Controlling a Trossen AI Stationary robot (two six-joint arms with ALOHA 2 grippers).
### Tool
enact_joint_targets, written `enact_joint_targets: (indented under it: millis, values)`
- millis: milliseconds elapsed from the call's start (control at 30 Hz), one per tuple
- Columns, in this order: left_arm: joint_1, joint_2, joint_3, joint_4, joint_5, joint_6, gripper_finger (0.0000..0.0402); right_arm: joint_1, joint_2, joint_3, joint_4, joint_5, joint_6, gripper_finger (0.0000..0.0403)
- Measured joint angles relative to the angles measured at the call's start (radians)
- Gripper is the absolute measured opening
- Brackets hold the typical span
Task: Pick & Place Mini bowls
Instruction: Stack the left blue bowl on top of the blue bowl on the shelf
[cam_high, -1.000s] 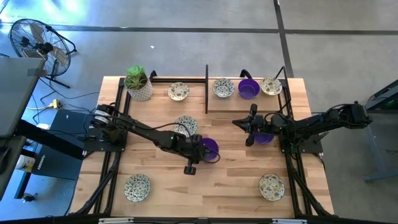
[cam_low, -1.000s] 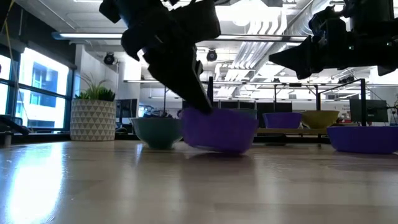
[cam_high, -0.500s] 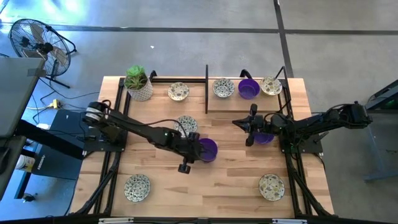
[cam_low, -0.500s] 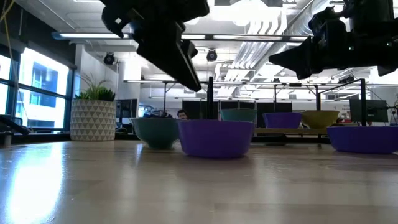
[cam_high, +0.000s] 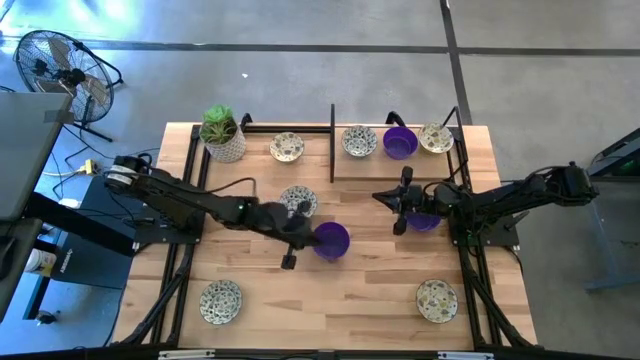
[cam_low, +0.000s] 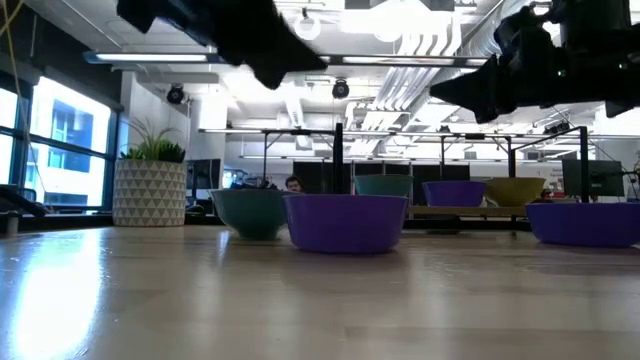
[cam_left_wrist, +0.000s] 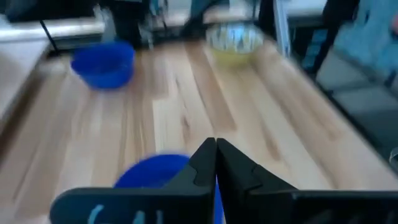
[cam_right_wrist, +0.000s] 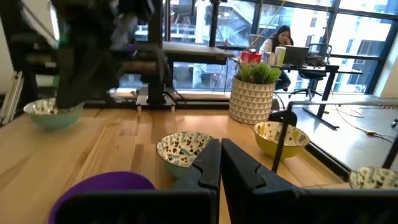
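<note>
Letting go happened a second ago: left gripper (cam_high: 307, 232) has lifted off, jaws clenched empty, purple bowl (cam_high: 331, 240) sitting mid-table at its 3 o'clock. Placement looks done. Right gripper (cam_high: 398, 208) clenched, idle.

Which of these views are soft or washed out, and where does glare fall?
Left wrist view: motion-blurred throughout, the purple bowl smeared. Low view: backlit, both arms black silhouettes, window glare streaking the table on its left. Right wrist view: patterned bowl fairly crisp, windows behind blown out. High view: evenly lit and sharp.
</note>
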Motion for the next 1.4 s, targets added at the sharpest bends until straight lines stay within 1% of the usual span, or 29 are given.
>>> enact_joint_targets:
  millis: [100, 167, 300, 367, 467, 533, 600, 667, 800, 933, 1033, 1133, 1233, 1333, 1400]
  values:
    - [0.018, -0.057, -0.120, 0.113, 0.012, -0.015, 0.0002, 0.038, 0.000, 0.053, -0.110, 0.065, -0.009, 0.0000]
    - [0.037, -0.080, -0.181, 0.209, 0.015, -0.010, 0.0002, 0.065, 0.000, 0.096, -0.211, 0.115, -0.009, 0.0000]
    - [0.092, -0.134, -0.310, 0.346, 0.030, -0.004, 0.0002, 0.121, 0.001, 0.198, -0.390, 0.219, -0.008, 0.0001]
    - [0.124, -0.145, -0.368, 0.424, 0.041, -0.009, 0.0002, 0.144, 0.001, 0.255, -0.473, 0.233, 0.002, 0.0008]
    - [0.179, -0.166, -0.450, 0.545, 0.101, -0.015, 0.0002, 0.166, 0.015, 0.345, -0.617, 0.231, 0.034, 0.0031]
    - [0.215, -0.171, -0.496, 0.626, 0.141, -0.024, 0.0002, 0.175, 0.046, 0.405, -0.699, 0.234, 0.057, 0.0052]
    - [0.252, -0.169, -0.526, 0.663, 0.186, -0.040, 0.0002, 0.183, 0.096, 0.464, -0.759, 0.229, 0.072, 0.0073]
    - [0.289, -0.169, -0.541, 0.689, 0.220, -0.050, 0.0002, 0.191, 0.160, 0.520, -0.811, 0.207, 0.074, 0.0091]
    - [0.329, -0.169, -0.547, 0.706, 0.251, -0.068, 0.0002, 0.220, 0.297, 0.635, -0.933, 0.151, 0.074, 0.0120]
    - [0.332, -0.169, -0.547, 0.704, 0.265, -0.049, 0.0002, 0.244, 0.424, 0.754, -1.108, 0.123, 0.096, 0.0146]
    - [0.332, -0.169, -0.547, 0.706, 0.264, -0.034, 0.0002, 0.258, 0.503, 0.831, -1.221, 0.123, 0.096, 0.0167]
    - [0.332, -0.169, -0.547, 0.707, 0.263, -0.029, 0.0002, 0.265, 0.572, 0.888, -1.315, 0.106, 0.088, 0.0184]
    - [0.332, -0.169, -0.547, 0.706, 0.264, -0.031, 0.0002, 0.265, 0.623, 0.921, -1.372, 0.069, 0.076, 0.0190]
    - [0.332, -0.169, -0.547, 0.706, 0.263, -0.039, 0.0002, 0.246, 0.642, 0.930, -1.405, 0.058, 0.184, 0.0187]
    - [0.332, -0.169, -0.547, 0.706, 0.261, -0.041, 0.0002, 0.209, 0.636, 0.933, -1.410, 0.059, 0.326, 0.0184]
